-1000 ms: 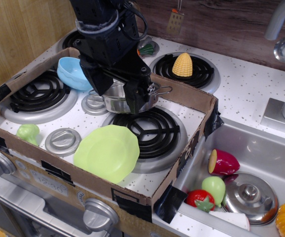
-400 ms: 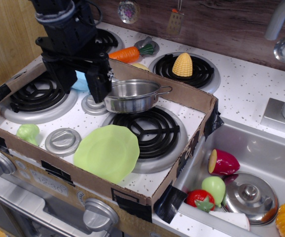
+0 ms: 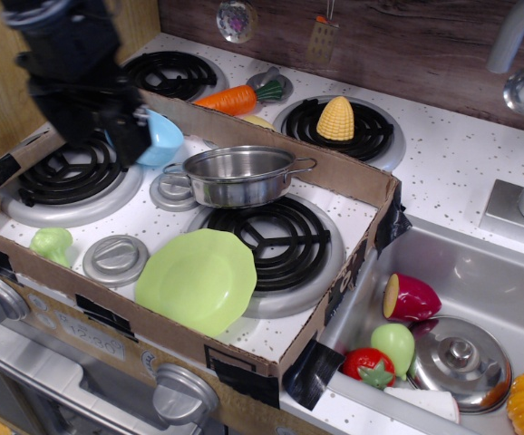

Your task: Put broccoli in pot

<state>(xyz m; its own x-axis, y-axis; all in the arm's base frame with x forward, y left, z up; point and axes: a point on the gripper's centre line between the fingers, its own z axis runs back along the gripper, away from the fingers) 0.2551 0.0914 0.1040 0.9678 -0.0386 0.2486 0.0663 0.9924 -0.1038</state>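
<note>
The light-green broccoli (image 3: 52, 243) lies on the white stovetop at the front left, inside the cardboard frame. The shiny steel pot (image 3: 238, 174) stands empty at the back of the front-right burner, handles to left and right. My black gripper (image 3: 94, 136) hangs over the left burner, above and behind the broccoli and left of the pot. It holds nothing that I can see; its fingers are dark and blurred, so I cannot tell whether they are open or shut.
A lime-green plate (image 3: 196, 279) lies in front of the pot. A light-blue bowl (image 3: 162, 139) sits right of my gripper. The cardboard frame (image 3: 344, 174) rings the stovetop. Carrot (image 3: 233, 100) and corn (image 3: 336, 119) lie behind. The sink (image 3: 498, 272) holds toy fruit and a steel lid (image 3: 460, 362).
My gripper has moved left, from over the pot to over the left burner. The pot now shows fully. Broccoli, plate and pot have not moved.
</note>
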